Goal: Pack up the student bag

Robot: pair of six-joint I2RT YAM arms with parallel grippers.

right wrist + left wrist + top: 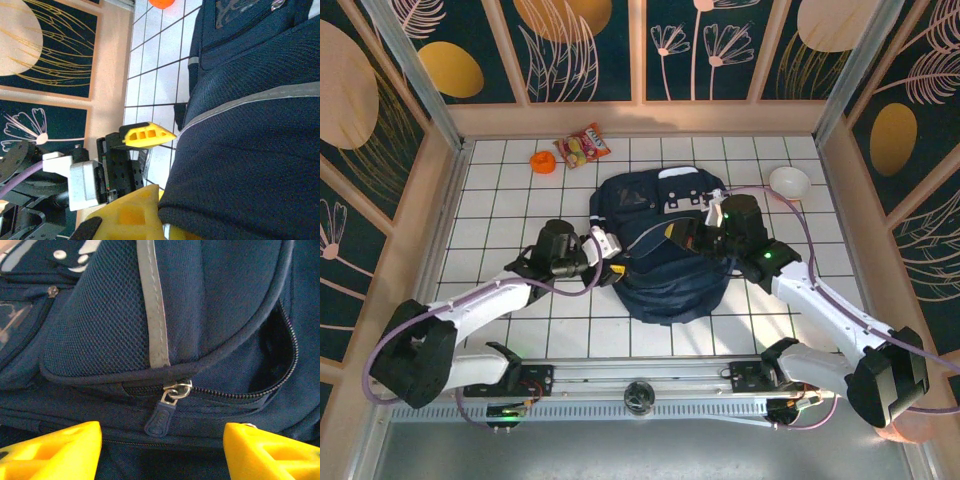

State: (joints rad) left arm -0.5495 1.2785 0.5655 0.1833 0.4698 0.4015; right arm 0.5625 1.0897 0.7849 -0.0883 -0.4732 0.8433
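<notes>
- Judging by the white gridded table top (490, 210), the packing looks unfinished: loose things lie along its far side, well apart from the bag.
- Between the two arms, in the middle of the table, lies the student bag (670, 290), a large dark navy fabric backpack with thin light stripes and grey buckle patches. What is already inside cannot be seen.
- The right gripper (684, 238), a black claw with yellow fingers, is closed tight at the bag's upper part. In the right wrist view a fold of navy fabric seems pinched against its finger (130, 215), so I judge it is holding the bag's edge.
- The left gripper (162, 445) is spread wide and empty, with its yellow fingers (55, 450) on either side of the zip, not touching it.
- A round white bowl (789, 181) sits at the far right.
- A red and yellow snack packet (582, 148) and a small orange object (542, 161) lie just beside each other at the far left. Whether any of the three loose things belongs in the bag I cannot tell.
- The navy zip pull (161, 417) hangs from its slider with the zip gaping to its right. The compartment is part open, and working this zip looks like the step in hand.
</notes>
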